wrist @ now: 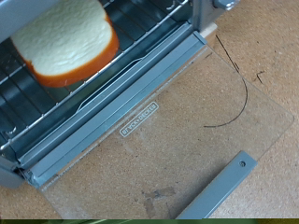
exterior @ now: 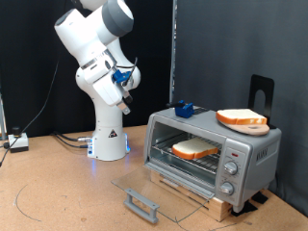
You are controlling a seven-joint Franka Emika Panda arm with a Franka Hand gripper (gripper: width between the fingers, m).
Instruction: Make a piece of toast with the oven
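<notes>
Oven [exterior: 212, 149] with door [wrist: 177, 140] dropped open; one piece of toast [wrist: 67, 39] on its rack. Gripper [exterior: 123, 81] raised well apart; it is fully open.

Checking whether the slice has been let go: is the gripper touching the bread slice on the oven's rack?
Apart. The exterior view shows the gripper raised well above and to that view's left of the oven, with the toast on the rack inside.

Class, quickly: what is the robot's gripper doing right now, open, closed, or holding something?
Gripper: raised at the exterior view's left, away from the oven; fully open; nothing visibly held.
</notes>
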